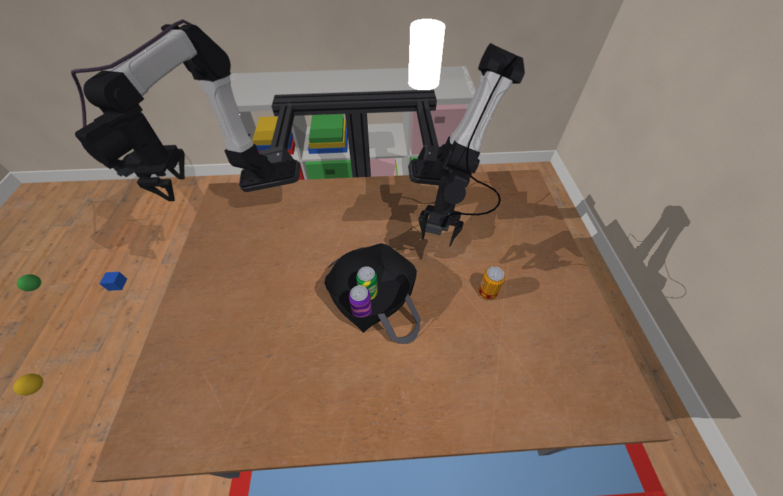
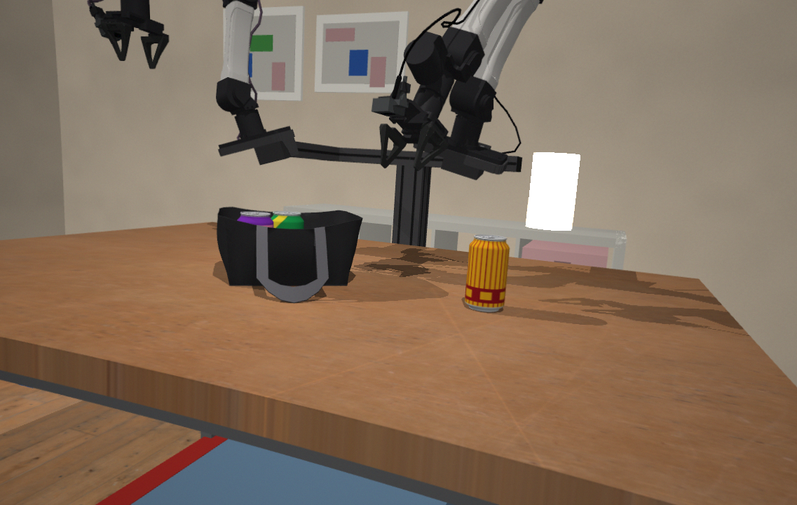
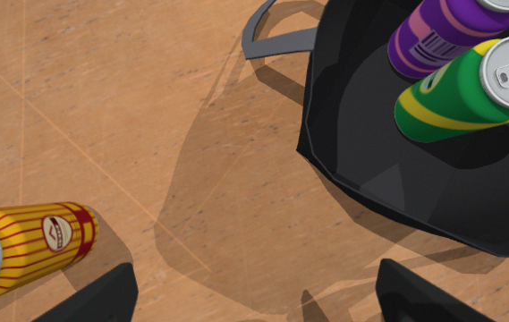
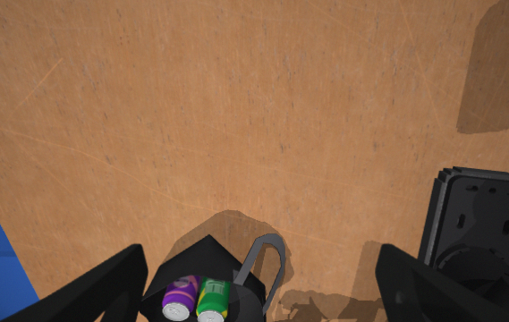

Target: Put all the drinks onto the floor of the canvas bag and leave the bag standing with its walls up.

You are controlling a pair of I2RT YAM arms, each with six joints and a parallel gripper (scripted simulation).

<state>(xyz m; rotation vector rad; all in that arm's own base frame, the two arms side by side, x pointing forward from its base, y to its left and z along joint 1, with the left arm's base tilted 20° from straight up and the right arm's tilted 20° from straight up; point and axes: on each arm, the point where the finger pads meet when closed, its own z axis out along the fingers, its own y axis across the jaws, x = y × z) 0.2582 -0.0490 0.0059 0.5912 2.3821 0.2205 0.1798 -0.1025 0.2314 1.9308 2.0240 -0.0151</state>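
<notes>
The black canvas bag stands open on the table with its walls up. A purple can and a green can stand upright inside it, side by side. An orange can stands upright on the table, outside the bag. My left gripper is open and empty, above the table between bag and orange can, towards the arm bases. My right gripper is open and empty, raised far from the bag.
The bag's grey handle hangs outward onto the wooden table. The arms' black mounting frame stands at the table's rear edge. A white lamp stands behind it.
</notes>
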